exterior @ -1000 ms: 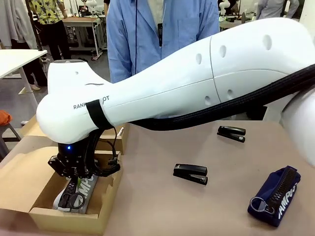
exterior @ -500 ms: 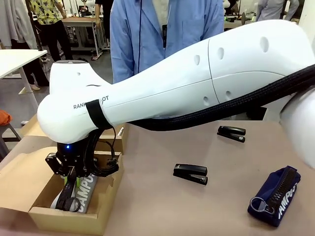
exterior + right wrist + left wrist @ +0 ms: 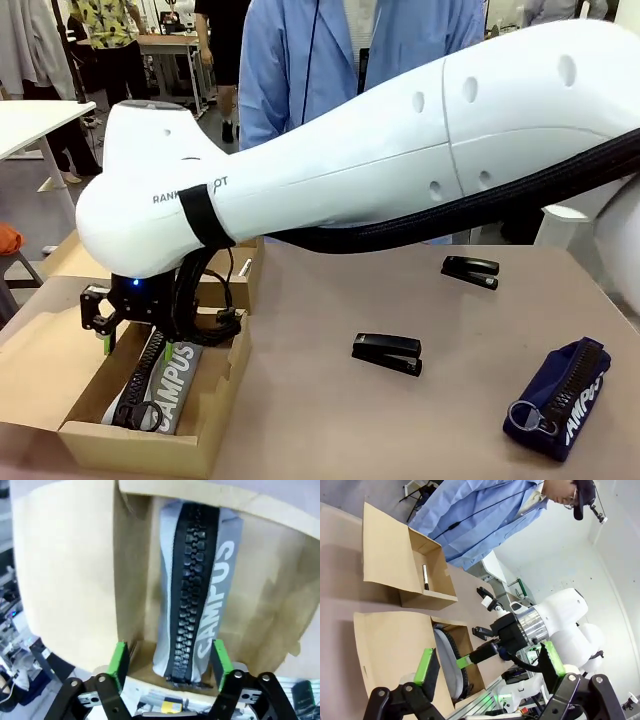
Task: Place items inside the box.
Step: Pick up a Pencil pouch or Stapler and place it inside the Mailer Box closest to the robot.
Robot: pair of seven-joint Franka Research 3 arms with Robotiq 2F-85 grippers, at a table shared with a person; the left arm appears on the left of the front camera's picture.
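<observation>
while the right arm reaches across to the robot's left side of the table (image 3: 330, 420), the open cardboard box (image 3: 140, 448) at the near left corner holds one item: the grey pencil case (image 3: 172, 385) lettered "campus". it lies flat on the box floor, black zip up, ring pull toward the near wall, lid folded out to the left side.

left wrist view shows a second box (image 3: 427, 600) just behind the first, toward the person (image 3: 300, 60) in the blue shirt. a white pen (image 3: 425, 577) lies in it; can't tell if anything else is in there.

right gripper (image 3: 118, 335) hangs over the near end of the case, jaws well apart. in the right wrist view the two green pads (image 3: 118, 660) straddle the end of the case and stand wider than it. nothing is clamped between them. the case rests on the cardboard, not lifted. whether a pad brushes the fabric or the box wall, i can't tell.

left gripper (image 3: 487, 662) is up in the air off to the side, looking across both boxes, fingers spread wide with nothing between them.

out on the bare table, outside either box: a black stapler (image 3: 387, 353) mid-table, a second stapler (image 3: 470, 270) farther back and to the right, and the navy pencil case (image 3: 560, 398) near the right front, zip up, ring pull toward the near edge. all three are well apart from each other and from the boxes.
</observation>
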